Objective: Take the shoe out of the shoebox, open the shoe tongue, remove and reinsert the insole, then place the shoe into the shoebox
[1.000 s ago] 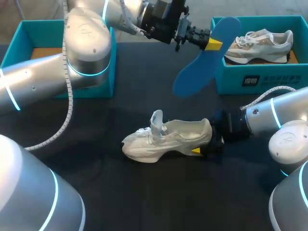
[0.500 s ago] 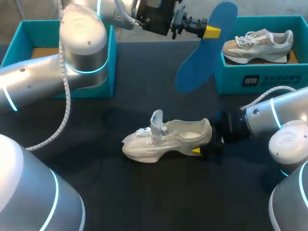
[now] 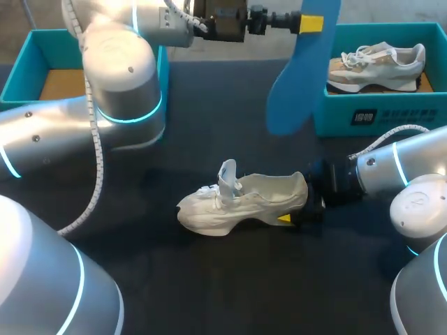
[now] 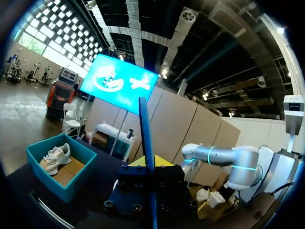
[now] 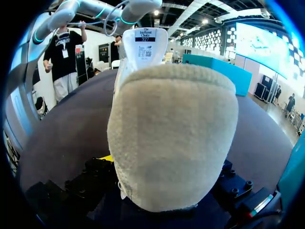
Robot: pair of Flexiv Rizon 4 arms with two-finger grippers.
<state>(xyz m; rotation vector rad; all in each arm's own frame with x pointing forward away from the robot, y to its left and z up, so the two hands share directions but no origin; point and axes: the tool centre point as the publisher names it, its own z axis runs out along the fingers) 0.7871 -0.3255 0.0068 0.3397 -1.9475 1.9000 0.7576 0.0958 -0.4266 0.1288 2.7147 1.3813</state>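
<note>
The left arm's jaws clamp the blue insole (image 3: 297, 91) high over the bench (image 3: 209, 279); the right arm's jaws grip the white shoe (image 3: 244, 199) by its heel.

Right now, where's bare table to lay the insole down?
Free: table between left box and right box, behind the shoe; also the strip in front of the shoe. Crowded: the heel, where the right gripper holds it.

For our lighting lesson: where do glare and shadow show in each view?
Head view: glare on the silver left arm; shadows barely show on the dark table around the white fabric shoe. Left wrist view: the flat blue insole, edge-on, is backlit. Right wrist view: shoe heel evenly lit.
</note>
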